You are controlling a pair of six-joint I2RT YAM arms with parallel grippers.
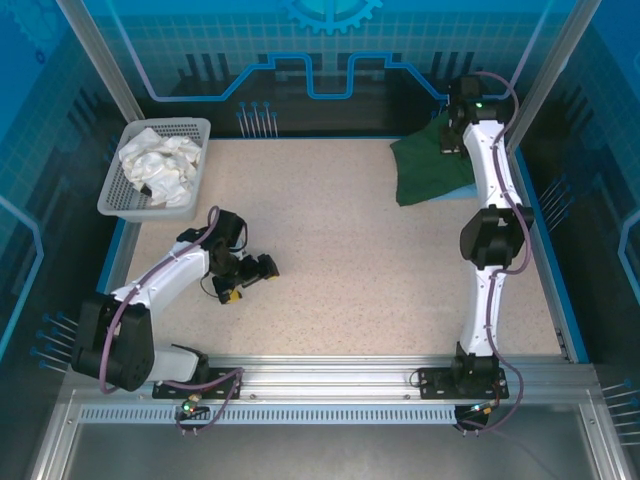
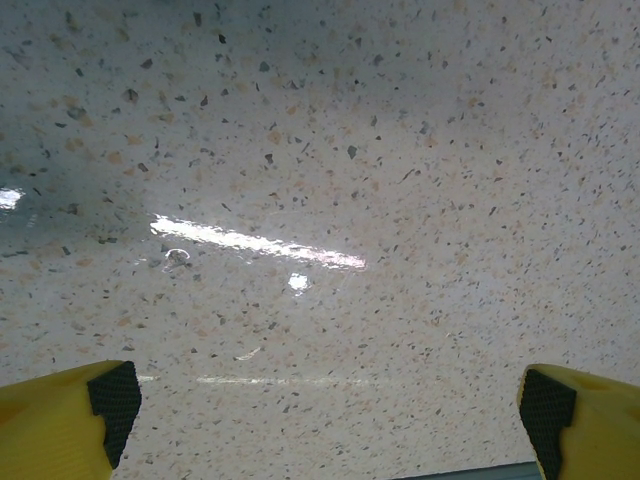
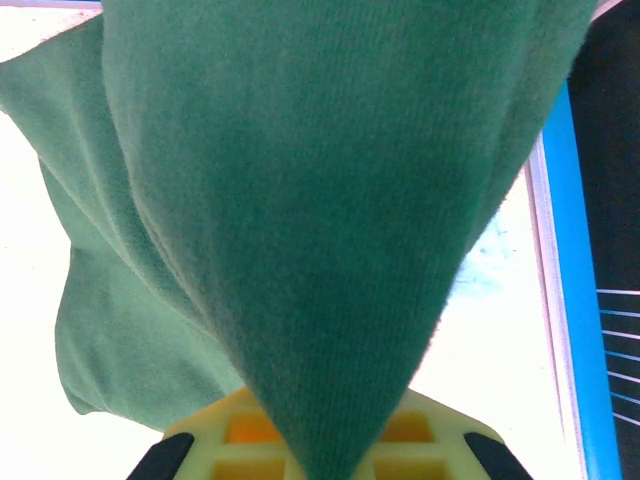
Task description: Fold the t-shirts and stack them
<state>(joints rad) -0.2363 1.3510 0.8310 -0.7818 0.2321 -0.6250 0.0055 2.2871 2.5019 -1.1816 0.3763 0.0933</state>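
1. Your right jaws are clamped on the dark green shirt at the upper right of the top view. In the right wrist view the cloth narrows to a point where they pinch it.
2. The shirt hangs from your raised right jaws, over a light blue cloth in the far right corner. From the pinch, most of it spreads toward the lower left of the top view. That looks like its long axis, though the way it hangs makes this uncertain.
3. Your left jaws stand wide apart and hold nothing. They hover over bare worktop at the left centre of the top view, and the left wrist view shows speckled surface between the two black pads.
4. The relation that matters is this: the shirt hangs well apart from the left jaws, up and to the right across the worktop. The right arm is far nearer and already has it.
5. The white basket at the upper left holds crumpled white cloth, close to the left arm.
6. The fold looks already done. You probably need the right arm to lay the shirt on the light blue cloth and let go.
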